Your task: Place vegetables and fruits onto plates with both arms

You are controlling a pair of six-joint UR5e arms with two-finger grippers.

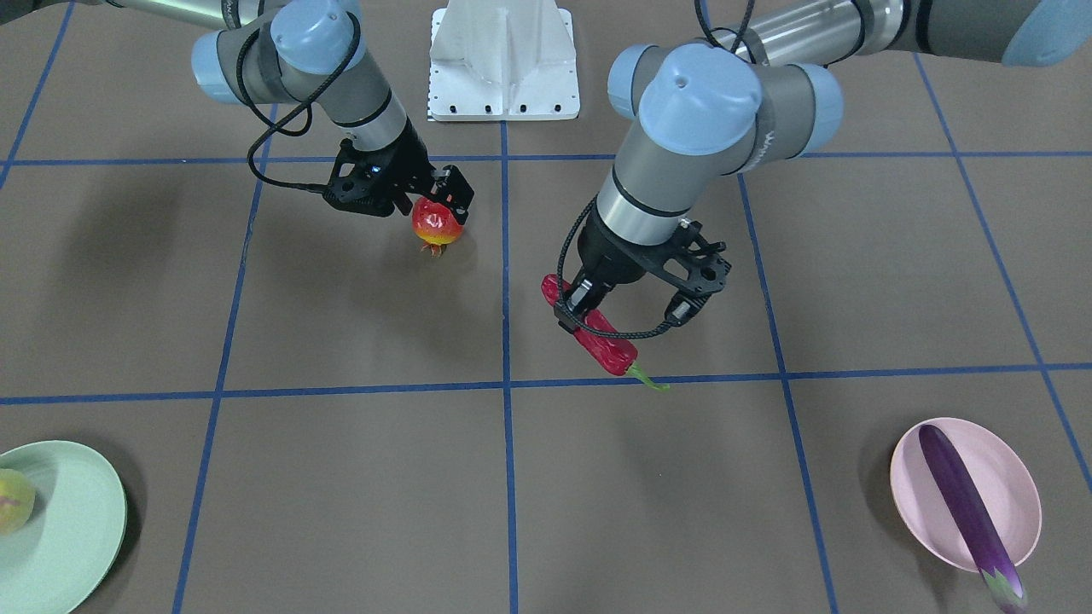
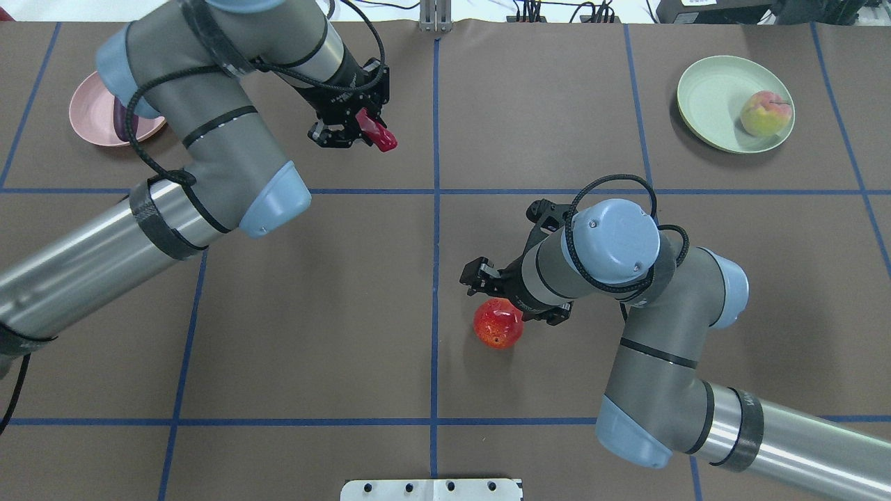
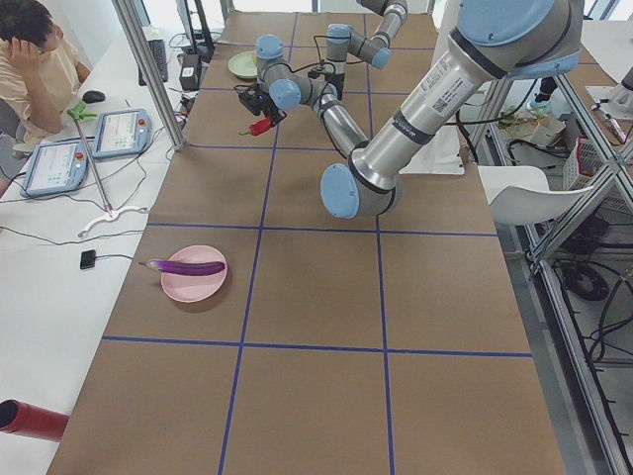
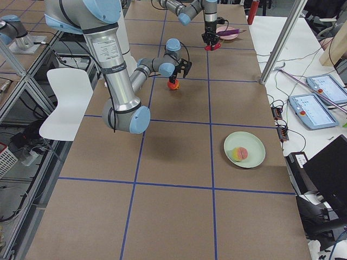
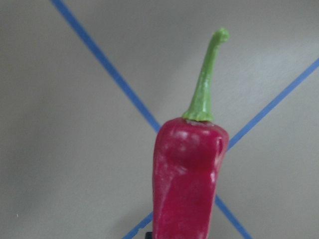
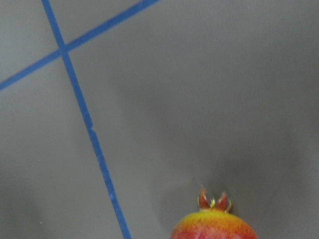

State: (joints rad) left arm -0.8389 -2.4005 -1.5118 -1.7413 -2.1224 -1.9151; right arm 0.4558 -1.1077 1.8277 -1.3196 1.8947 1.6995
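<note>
In the front-facing view, the left gripper [image 1: 573, 311] is clamped across the upper half of a short glossy red chili pepper [image 1: 607, 343] with a green stem. The pepper slants down out of the fingers, stem end lowest, above a blue tape line [image 1: 358, 392] on the brown table [image 1: 341, 486]. The right gripper [image 1: 437, 201] is open above a round red-and-yellow pomegranate [image 1: 438, 225], which lies just under its fingers with the crown pointing down. A long slim glossy purple eggplant [image 1: 964, 499] lies across a round pale pink plate [image 1: 1019, 477], its green cap past the rim. A pale pink-yellow peach [image 1: 13, 503] sits on a round pale mint green plate [image 1: 81, 529]. Both plates are well apart from the grippers.

In the overhead view, the pepper [image 2: 376, 134] pokes out of the left gripper toward the centre line. The pink plate [image 2: 90, 115] is partly hidden behind that arm. The pomegranate [image 2: 498, 323] shows just beside the right gripper's fingers.

In the left wrist view, the pepper [image 5: 189, 174] rises from the bottom edge with its stem pointing away; the fingers are out of frame.

In the right wrist view, only the pomegranate's crowned end [image 6: 214, 226] shows, at the bottom edge.
</note>
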